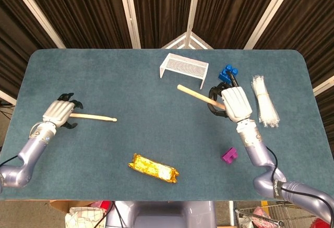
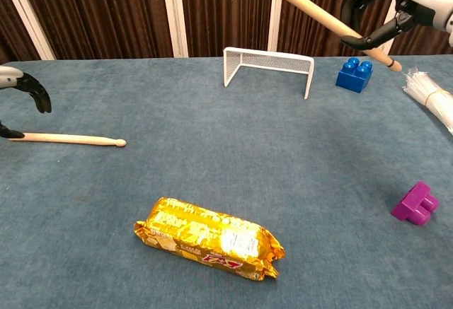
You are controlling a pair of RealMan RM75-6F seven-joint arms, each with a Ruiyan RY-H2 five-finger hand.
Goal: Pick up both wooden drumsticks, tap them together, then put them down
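The right robot hand (image 1: 234, 102) is raised above the table (image 1: 130, 71), its dark fingers (image 2: 368, 12) curled around 1 wooden drumstick (image 2: 318, 18), so it is grasping that stick. In the chest view the held drumstick slants from upper left down to lower right, with a short end poking out past the fingers on the right side. From the head view the stick runs leftward from the hand, over the table between the white wire goal (image 1: 184, 64) and the hand.

The second drumstick (image 1: 94, 117) lies flat on the left part of the table, its rounded tip pointing toward the middle. The left robot hand (image 1: 59, 114) sits at the butt end of this stick, fingers (image 2: 34, 90) arched over it and apart. In the chest view a gap shows between the arched finger and the wood, with a dark fingertip just at the end of the stick by the frame edge. The hand is released and not holding the stick; whether a fingertip touches the wood I cannot tell.

A blue building block (image 2: 354, 74) stands right of the goal, near the right hand. A bundle of clear cable ties (image 1: 264, 102) lies near the right edge. A purple block (image 2: 415, 203) rests toward the near right, and a gold foil snack pack (image 2: 209, 237) lies at the near centre.
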